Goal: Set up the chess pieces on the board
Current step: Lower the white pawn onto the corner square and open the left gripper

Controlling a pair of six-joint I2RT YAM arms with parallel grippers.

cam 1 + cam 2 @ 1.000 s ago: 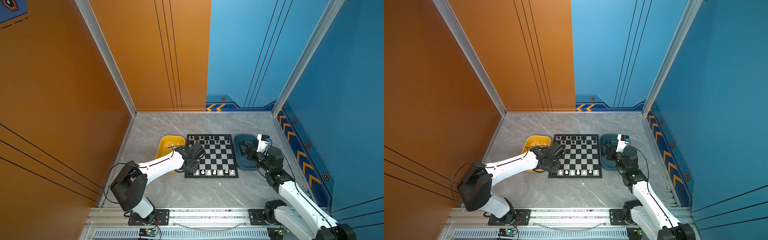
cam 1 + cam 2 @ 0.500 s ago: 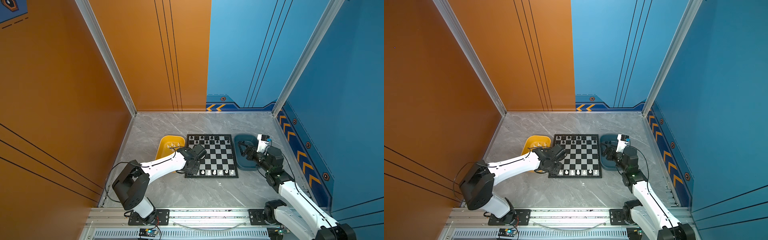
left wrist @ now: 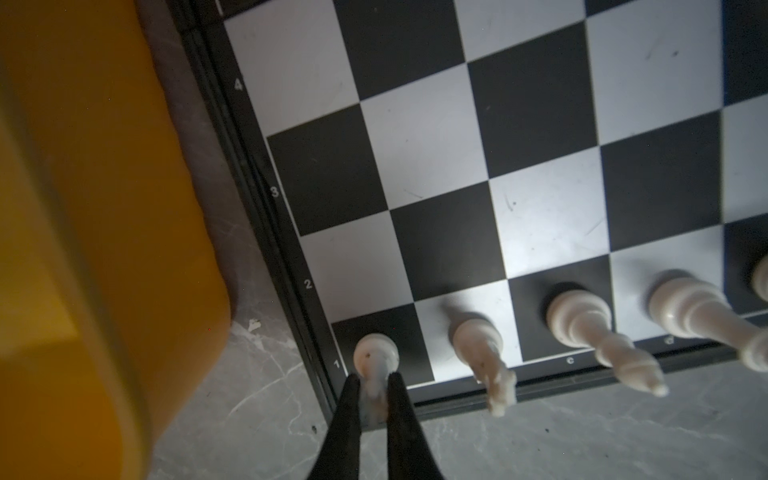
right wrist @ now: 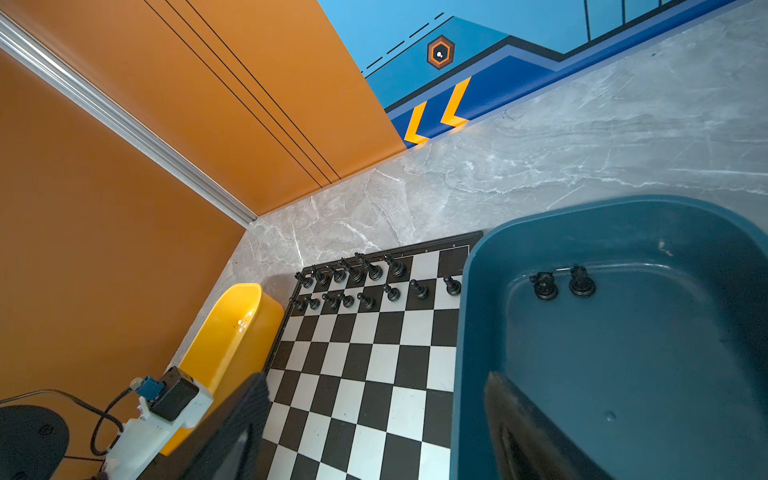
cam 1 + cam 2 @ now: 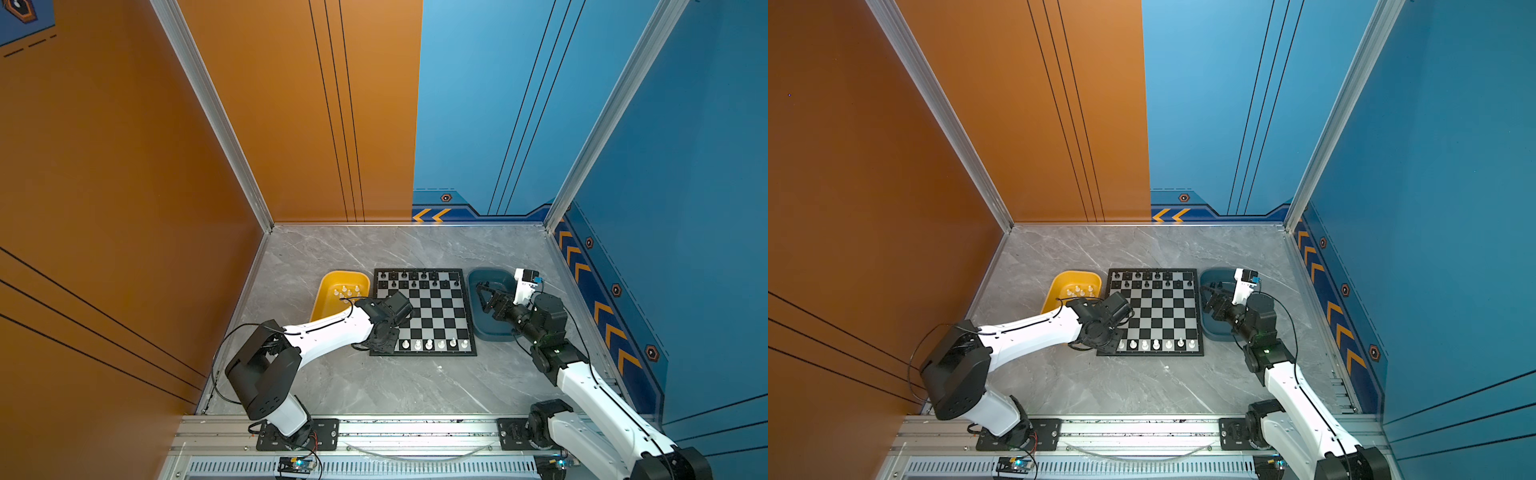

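Moved since earlier: the left gripper [image 3: 372, 380] has shifted slightly and come down a little at the board's near left corner; the right arm has not shifted.
Left tool: black fingers [image 3: 399, 399] pinching the small white plastic chess piece [image 3: 375, 357] by its upper part.
Piece position: at the black corner square beside the printed 1, base on or just above it; contact cannot be told.
Board: the flat black-and-silvery chessboard [image 5: 432, 309] lies between the yellow plastic tray [image 5: 328, 286] and the dark blue plastic tray [image 4: 623, 374].
Near row: other white pieces [image 5: 429, 344] stand upright beside the held one.
Far rows: black pieces [image 5: 414, 276] fill most of two rows; two black pieces [image 4: 561, 284] remain in the dark blue plastic tray.
Yellow tray stock: several white pieces [image 5: 347, 291] wait unplaced.
Right tool: the right gripper [image 5: 485, 297] is spread wide and empty above the dark blue plastic tray.
Step in hand: probably seating the corner piece.
Next move: part the fingers only once the base sits flat and centred. Then lift straight up, clear of the neighbouring piece, and go back to the yellow plastic tray.
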